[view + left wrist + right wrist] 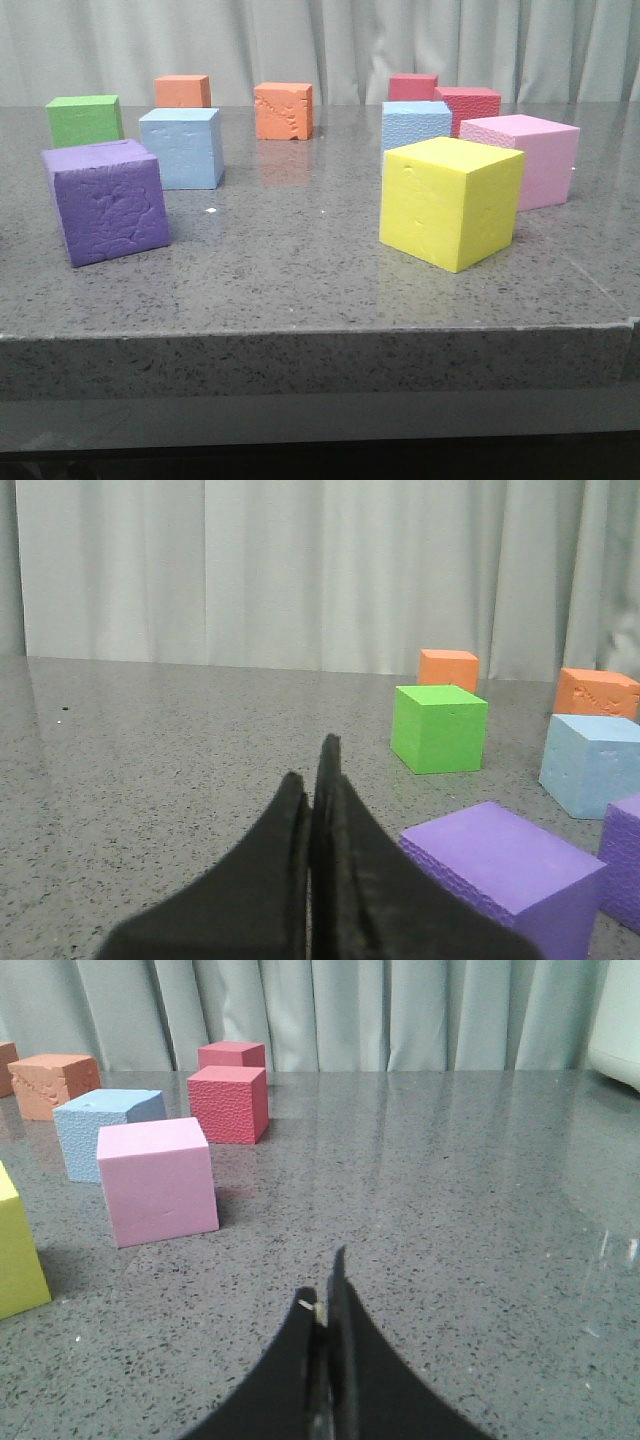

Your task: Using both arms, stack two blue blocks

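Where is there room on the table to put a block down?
The widest bare patch of table lies between the purple cube and yellow cube, running to the near edge. The back rows, around both blue blocks, are crowded.

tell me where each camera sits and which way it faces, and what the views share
Front view: low at the table edge, facing forward over the cubes toward the curtain; no robot parts show.
Left wrist view: above the shut left pincer, facing the green cube.
Right wrist view: above the shut right pincer, facing the pink cube.
Shared: front and left wrist views both show the purple cube.
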Robot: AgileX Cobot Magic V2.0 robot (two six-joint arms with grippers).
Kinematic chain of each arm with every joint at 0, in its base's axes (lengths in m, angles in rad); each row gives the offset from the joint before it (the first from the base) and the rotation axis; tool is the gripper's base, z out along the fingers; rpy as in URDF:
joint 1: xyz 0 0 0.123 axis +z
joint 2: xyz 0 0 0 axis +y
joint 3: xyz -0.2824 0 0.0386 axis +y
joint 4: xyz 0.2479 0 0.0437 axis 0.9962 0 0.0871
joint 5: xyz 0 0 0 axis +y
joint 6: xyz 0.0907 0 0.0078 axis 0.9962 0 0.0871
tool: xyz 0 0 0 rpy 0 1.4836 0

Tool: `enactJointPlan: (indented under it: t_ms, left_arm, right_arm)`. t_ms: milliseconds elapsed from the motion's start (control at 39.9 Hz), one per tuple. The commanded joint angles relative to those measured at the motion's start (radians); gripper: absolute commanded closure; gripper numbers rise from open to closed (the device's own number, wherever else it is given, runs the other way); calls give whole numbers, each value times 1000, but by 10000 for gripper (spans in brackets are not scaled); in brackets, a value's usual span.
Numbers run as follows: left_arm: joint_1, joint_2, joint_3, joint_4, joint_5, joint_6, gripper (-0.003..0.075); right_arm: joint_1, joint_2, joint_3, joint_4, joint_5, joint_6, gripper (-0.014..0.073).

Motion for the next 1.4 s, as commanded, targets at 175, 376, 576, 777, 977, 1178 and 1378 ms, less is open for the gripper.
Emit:
enactJointPlan:
  t_ms: [175,376,576,777,977,1178,1378]
  left_arm:
    - [3,-17,2,-8,-227,-27,741]
    - [3,-17,-9,-8,-341,-84,741]
    - [3,-8,-119,-8,-221,-84,741]
    - [3,114,-308,65,-67,-84,741]
    - [3,364,-531,95,153,-84,741]
    - [3,548,-681,95,309,-66,741]
    - [3,608,-703,91,296,-66,741]
  right_arm:
    - [-5,-17,-6,13,-153,-10,660]
    - [-4,-17,-6,21,-363,0,660]
    - [-4,-17,-123,21,-265,0,660]
    - [-4,38,-380,15,88,0,660]
    - [-4,242,-602,15,250,0,660]
    - [-4,421,-720,15,344,0,660]
    - [-4,467,-721,15,296,0,660]
